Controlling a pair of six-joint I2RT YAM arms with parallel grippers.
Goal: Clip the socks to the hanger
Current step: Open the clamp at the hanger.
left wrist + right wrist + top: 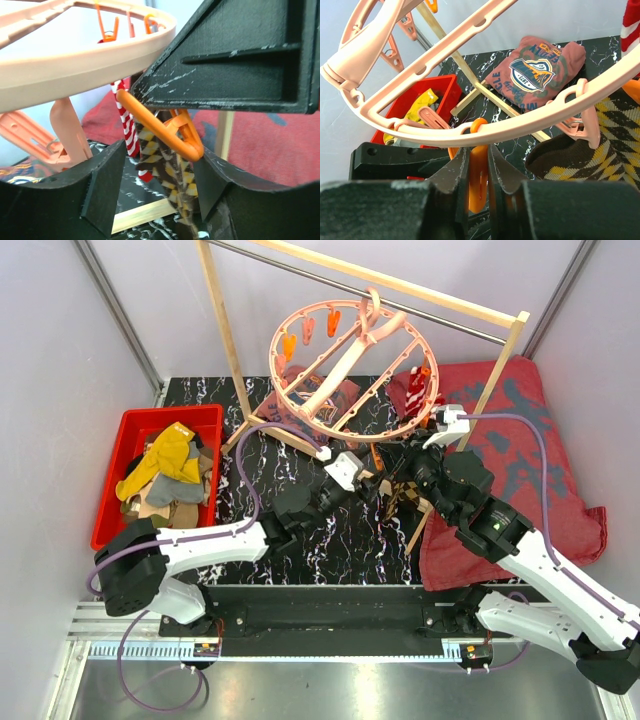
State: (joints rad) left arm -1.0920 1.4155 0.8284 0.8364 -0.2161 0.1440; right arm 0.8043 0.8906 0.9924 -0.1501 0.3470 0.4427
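Note:
The salmon-pink ring hanger hangs from the wooden rack. A red-white striped sock hangs clipped at its right rim. My right gripper is shut on an orange clip under the ring's near rim. The brown-tan argyle sock hangs apart from that orange clip, beside the striped sock. My left gripper is open, with the argyle sock between its fingers, closer to the right finger. In the top view both grippers, left and right, meet below the ring.
A red bin at the left holds mustard, grey and other socks. The wooden rack's legs cross under the hanger. A large dark-red patterned cloth lies at the right. A printed reddish cloth lies behind the ring.

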